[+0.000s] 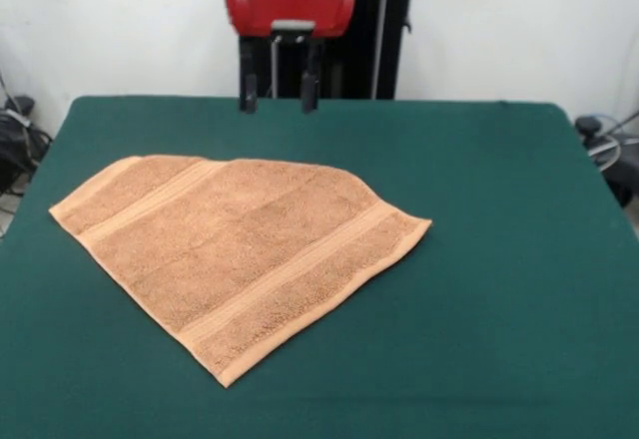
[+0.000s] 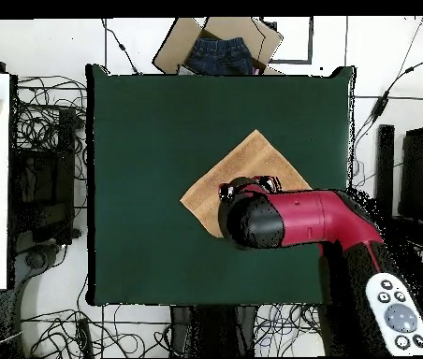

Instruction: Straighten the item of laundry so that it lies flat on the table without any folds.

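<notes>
Towel (image 1: pixel 240 254) lies nearest the front-view camera: light orange-tan terry, spread on the green table (image 1: pixel 499 259), left of centre in that view. It sits turned like a diamond, one corner pointing to the near edge. Woven band stripes run along two opposite sides. Its far corner looks cut off along a nearly level edge, probably folded, so the outline has five sides rather than four. Surface otherwise lies flat. Gripper (image 1: pixel 280 92) hangs above the towel, clear of the cloth, its two dark fingers (image 1: pixel 248 90) spread apart and holding nothing. Overhead, the red arm (image 2: pixel 299 220) covers part of the towel (image 2: pixel 253 164).
</notes>
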Robot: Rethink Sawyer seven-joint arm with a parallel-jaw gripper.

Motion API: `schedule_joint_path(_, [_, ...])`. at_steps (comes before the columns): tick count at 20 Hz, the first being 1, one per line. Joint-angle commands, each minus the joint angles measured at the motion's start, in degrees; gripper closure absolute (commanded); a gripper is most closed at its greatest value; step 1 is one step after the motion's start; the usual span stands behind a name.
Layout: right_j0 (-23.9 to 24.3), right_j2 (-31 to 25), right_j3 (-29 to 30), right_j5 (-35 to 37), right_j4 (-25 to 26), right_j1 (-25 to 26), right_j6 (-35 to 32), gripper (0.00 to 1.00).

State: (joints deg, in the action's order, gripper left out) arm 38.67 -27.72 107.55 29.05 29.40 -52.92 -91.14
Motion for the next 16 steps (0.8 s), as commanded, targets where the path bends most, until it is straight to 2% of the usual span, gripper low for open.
schedule_joint_path(1, [0.55,3.19,3.77,-3.43,0.66,6.82,-6.54,0.0])
schedule_joint_path(8, [-0.6,5.45,4.09,-4.01,-0.04,5.26,-9.19,0.0])
schedule_joint_path(11, [-1.61,5.29,0.87,0.54,-1.49,6.34,-7.61,0.0])
schedule_joint_path(16, [-4.94,5.74,-6.95,5.6,-3.42,10.96,-7.18,0.0])
